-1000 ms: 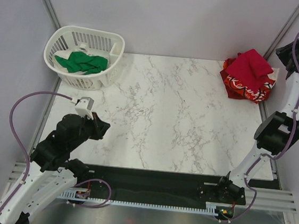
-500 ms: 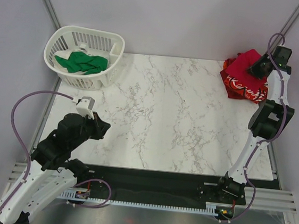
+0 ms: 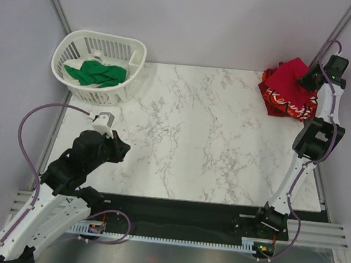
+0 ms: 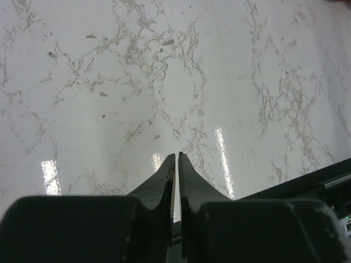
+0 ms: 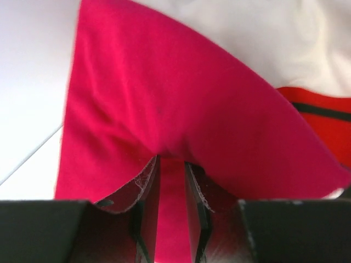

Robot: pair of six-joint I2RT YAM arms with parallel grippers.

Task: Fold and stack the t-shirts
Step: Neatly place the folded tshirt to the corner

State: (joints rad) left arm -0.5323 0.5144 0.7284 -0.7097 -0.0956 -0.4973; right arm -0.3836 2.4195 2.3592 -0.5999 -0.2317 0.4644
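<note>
The plain crimson t-shirt (image 3: pixel 290 74) lies on top of the red-and-white lettered t-shirt (image 3: pixel 286 104) at the table's far right corner. My right gripper (image 3: pixel 308 77) is at the crimson shirt's right edge. In the right wrist view its jaws (image 5: pixel 171 160) stand narrow with crimson cloth (image 5: pixel 164 98) at and behind the tips. The red-and-white shirt (image 5: pixel 323 118) shows behind. The green t-shirt (image 3: pixel 97 74) lies crumpled in the basket. My left gripper (image 3: pixel 121 148) is shut and empty, well above the marble at the near left (image 4: pixel 176 156).
The white slatted basket (image 3: pixel 101 36) stands at the far left corner of the marble table (image 3: pixel 206 141). Grey walls with metal posts close in on both sides. A black rail runs along the near edge.
My right arm swung in from the right wall to the shirt pile and its gripper now sits on the crimson shirt. The left arm shifted slightly.
</note>
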